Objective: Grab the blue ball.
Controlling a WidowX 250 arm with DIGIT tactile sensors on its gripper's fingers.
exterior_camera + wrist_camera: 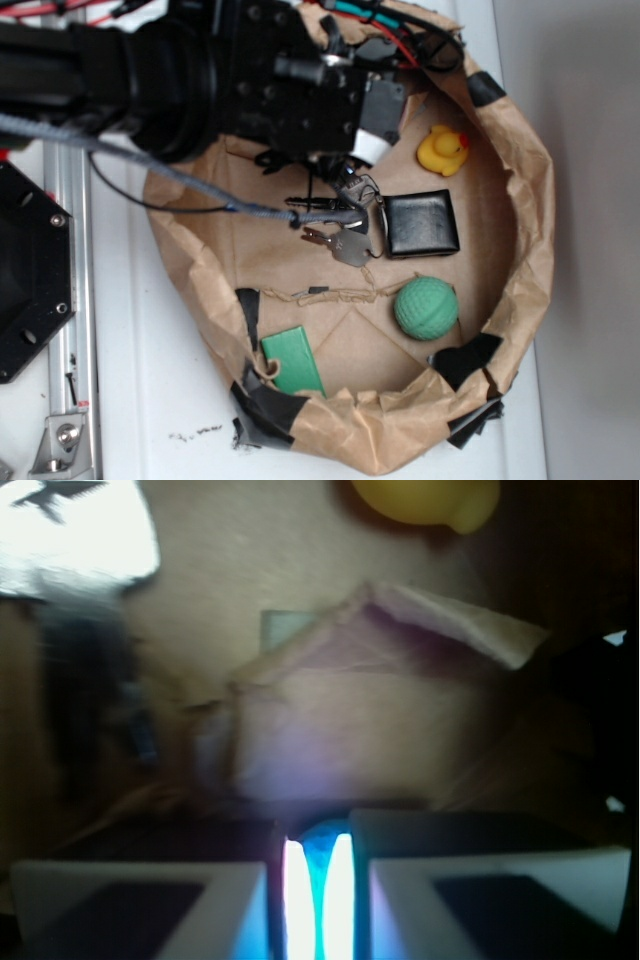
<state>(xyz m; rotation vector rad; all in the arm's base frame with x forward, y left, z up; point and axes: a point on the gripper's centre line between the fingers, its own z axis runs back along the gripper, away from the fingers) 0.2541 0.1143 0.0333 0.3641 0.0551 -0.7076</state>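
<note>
In the wrist view, my gripper [318, 900] has its two white fingers [150, 910] drawn close together, with a narrow strip of the blue ball [320, 842] squeezed between the pads. Most of the ball is hidden by the fingers and by glare. In the exterior view, the gripper [367, 148] hangs over the back of the brown paper basin [530, 250], and the blue ball does not show there. The floor of the basin lies just ahead of the fingertips.
A yellow rubber duck [443, 150] sits at the back right and also shows in the wrist view [425, 500]. A black square wallet [422, 223], a bunch of keys [345, 238], a green textured ball [426, 307] and a green block [292, 360] lie in the basin.
</note>
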